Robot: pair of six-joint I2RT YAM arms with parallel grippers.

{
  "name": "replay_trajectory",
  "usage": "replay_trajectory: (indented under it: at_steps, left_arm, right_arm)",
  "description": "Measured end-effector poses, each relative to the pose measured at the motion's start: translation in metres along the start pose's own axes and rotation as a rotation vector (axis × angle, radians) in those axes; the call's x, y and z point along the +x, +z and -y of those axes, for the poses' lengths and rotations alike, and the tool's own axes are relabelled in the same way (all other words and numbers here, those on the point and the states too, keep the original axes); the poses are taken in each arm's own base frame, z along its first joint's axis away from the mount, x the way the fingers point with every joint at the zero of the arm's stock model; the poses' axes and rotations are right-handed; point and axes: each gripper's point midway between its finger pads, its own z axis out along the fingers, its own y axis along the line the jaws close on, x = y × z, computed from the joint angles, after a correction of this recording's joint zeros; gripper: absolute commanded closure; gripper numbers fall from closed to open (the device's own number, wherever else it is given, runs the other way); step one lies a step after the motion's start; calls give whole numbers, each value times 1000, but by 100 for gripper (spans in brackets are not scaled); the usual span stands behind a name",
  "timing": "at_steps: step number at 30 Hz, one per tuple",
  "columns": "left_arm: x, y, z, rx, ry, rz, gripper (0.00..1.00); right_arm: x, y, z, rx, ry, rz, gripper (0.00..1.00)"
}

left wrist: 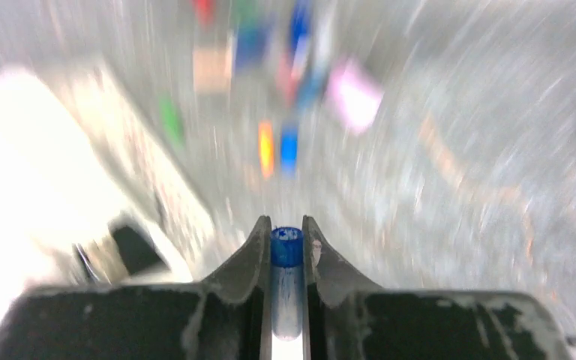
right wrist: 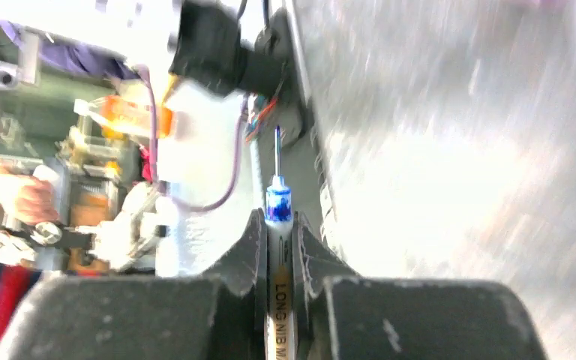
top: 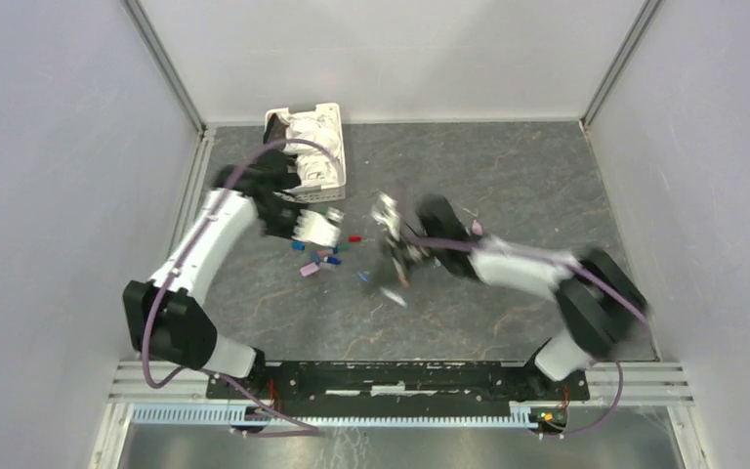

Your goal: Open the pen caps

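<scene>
Left hand [left wrist: 286, 226] is clenched on a blue cap [left wrist: 286, 246]. The cap sits right at the fingertips, with a pale tube running back between the fingers. In the top view this hand hangs just beside the front edge of the basket [top: 342, 164], so there is little room on that side. The basket stands at the back edge, left of centre, with a gap between it and the left wall [top: 59, 147].

Right hand [right wrist: 278, 219] is clamped on a pen [right wrist: 279, 296], barrel gripped and pointing forward. The blue collar and thin tip stick out past the fingertips, bare. From above it is near mid-counter, apart from the left hand.

Loose caps [top: 320, 258] are scattered on the counter [top: 518, 176] between the two hands, nearer the left one. A red cap [top: 354, 237] lies at the right edge of that scatter.

Open room is the back-right and right half of the counter, out to the side wall. The front strip by the arm bases is also bare stone.

Both wrist views are heavily blurred. In the left one the caps ahead read only as colour smears.
</scene>
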Motion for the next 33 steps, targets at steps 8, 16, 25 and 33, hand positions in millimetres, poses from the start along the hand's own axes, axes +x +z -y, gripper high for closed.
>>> replay_trajectory:
  at_steps: [8, 16, 25, 33]
  left_arm:
    - [41, -7, -21, -71, 4, -167, 98]
    - [-7, 13, -19, -57, -37, -91, 98]
    - [5, 66, -35, -55, -298, -19, 84]
    - [15, 127, -48, -31, -448, 5, 82]
  right_arm:
    - [140, -66, -7, 95, 293, -115, 100]
    - [70, -76, 23, 235, 149, -35, 100]
    - [24, -184, 138, 875, 153, 194, 100]
    - [27, -207, 186, 1108, 158, 221, 100]
